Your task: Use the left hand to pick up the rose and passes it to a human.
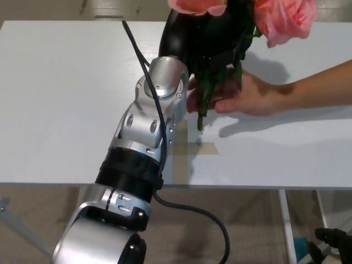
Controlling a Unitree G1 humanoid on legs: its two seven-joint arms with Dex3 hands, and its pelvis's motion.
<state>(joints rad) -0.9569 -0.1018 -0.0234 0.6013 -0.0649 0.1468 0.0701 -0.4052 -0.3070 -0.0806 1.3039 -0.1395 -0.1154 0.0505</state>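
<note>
A: The rose is held high at twelve o'clock, above the far half of the white worktop, by the left hand. Pink blooms are seen at the top edge, with the green stem hanging down toward six o'clock.

B: And the reason for that height? The flower is judged to be offered up for the handover. A person's hand is stretched in from three o'clock, palm low over the worktop, right beside the stem.

A: The fingers, then. They are closed around the stem and leaves; the black hand is wrapped on the bunch, and no gap can be made out.

B: Whether the person's hand is touching the stem cannot be told; it is partly hidden behind the leaves.

A: The tape cross on the worktop lies just below the middle of the view, partly covered by the arm. The right hand is partly seen at the bottom-right corner.
</note>
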